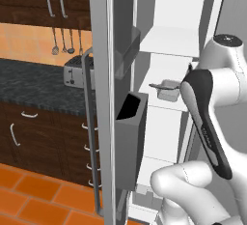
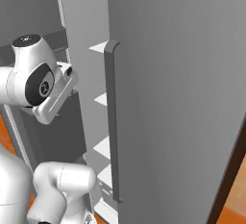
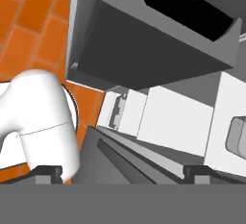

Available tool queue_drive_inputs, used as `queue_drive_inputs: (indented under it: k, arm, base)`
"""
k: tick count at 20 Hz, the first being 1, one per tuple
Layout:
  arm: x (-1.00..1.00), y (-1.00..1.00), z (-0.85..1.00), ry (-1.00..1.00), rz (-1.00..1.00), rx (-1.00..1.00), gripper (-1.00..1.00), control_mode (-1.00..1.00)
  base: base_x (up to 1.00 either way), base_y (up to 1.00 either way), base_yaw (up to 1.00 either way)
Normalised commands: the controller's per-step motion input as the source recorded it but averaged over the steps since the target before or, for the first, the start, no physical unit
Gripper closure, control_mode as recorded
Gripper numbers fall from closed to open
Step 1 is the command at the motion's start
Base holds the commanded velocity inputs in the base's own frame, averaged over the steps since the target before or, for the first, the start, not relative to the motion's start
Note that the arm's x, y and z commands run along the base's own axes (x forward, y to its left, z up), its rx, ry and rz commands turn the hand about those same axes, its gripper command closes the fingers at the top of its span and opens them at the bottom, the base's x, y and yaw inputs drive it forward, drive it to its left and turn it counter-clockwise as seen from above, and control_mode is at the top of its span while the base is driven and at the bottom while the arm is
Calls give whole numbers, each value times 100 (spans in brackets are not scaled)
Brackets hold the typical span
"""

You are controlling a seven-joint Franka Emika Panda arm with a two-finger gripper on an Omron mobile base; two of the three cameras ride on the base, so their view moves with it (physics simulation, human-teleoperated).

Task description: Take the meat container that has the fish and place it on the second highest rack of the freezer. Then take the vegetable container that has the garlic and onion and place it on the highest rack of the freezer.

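Nearest, the gripper (image 3: pixel 122 172) is seen spread wide and empty beside the open freezer (image 1: pixel 169 40), where a grey tray (image 1: pixel 168 90), judged the fish container, is set on a white shelf, the vegetable container judged left to do.

tray (image 1: pixel 168 90) contents partly visible, freezer (image 1: pixel 166 40) top cropped

no legible text, labels or signs
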Motion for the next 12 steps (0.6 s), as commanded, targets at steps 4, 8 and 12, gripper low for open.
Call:
queue_drive_inputs:
  k: [4, 8, 12]
  arm:
    - [-13, 0, 1, -2, 13, -4, -100, -100]
    - [-1, 0, -4, -1, 10, -9, -100, -100]
    - [-1, 0, -3, -1, 10, 0, -100, -100]
  base:
    - [0, 0, 0]
    - [0, 0, 0]
    - [0, 0, 0]
